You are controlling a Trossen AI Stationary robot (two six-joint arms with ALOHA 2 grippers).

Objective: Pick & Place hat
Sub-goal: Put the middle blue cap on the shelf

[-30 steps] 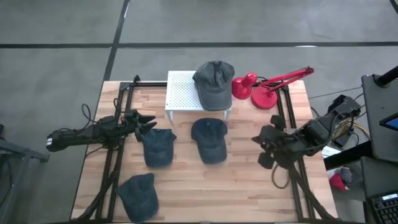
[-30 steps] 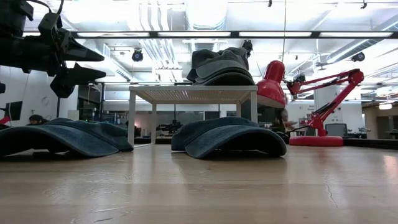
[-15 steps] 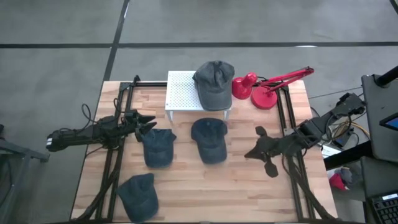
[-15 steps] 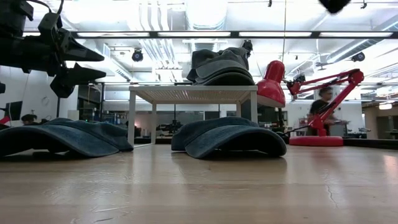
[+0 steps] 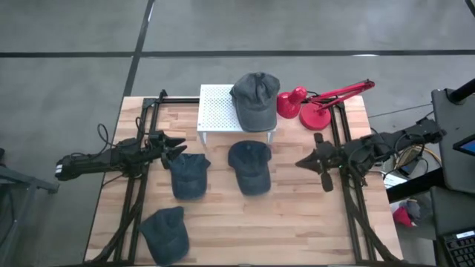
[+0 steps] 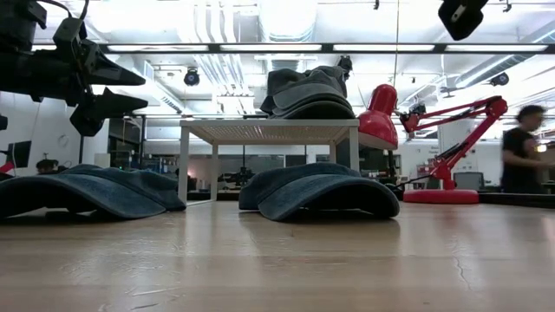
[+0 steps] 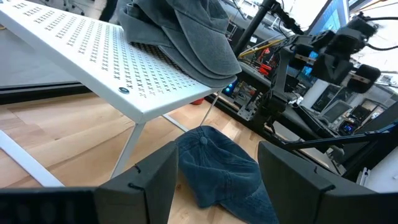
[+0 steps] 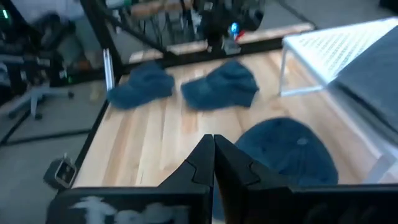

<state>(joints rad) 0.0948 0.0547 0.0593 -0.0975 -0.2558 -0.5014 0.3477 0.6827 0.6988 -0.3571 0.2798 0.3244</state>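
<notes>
High view is showing hats: a stack of grey caps lying on the white perforated stand by the worktop's far edge, a blue cap lying mid-worktop just in front of the stand, a second blue cap toward the left edge, and a third near the front-left corner. The right gripper is reaching in from the right edge with fingers pressed shut, pointing at the middle cap, near but apart from it; the left gripper is hanging with fingers spread just beside the second cap. Low view is showing the left gripper hovering above the worktop, clear of the caps. Left wrist view is looking between parted fingers toward the middle cap. Right wrist view is showing closed fingertips with the middle cap lying just ahead, brim nearest the fingers, I judge.
</notes>
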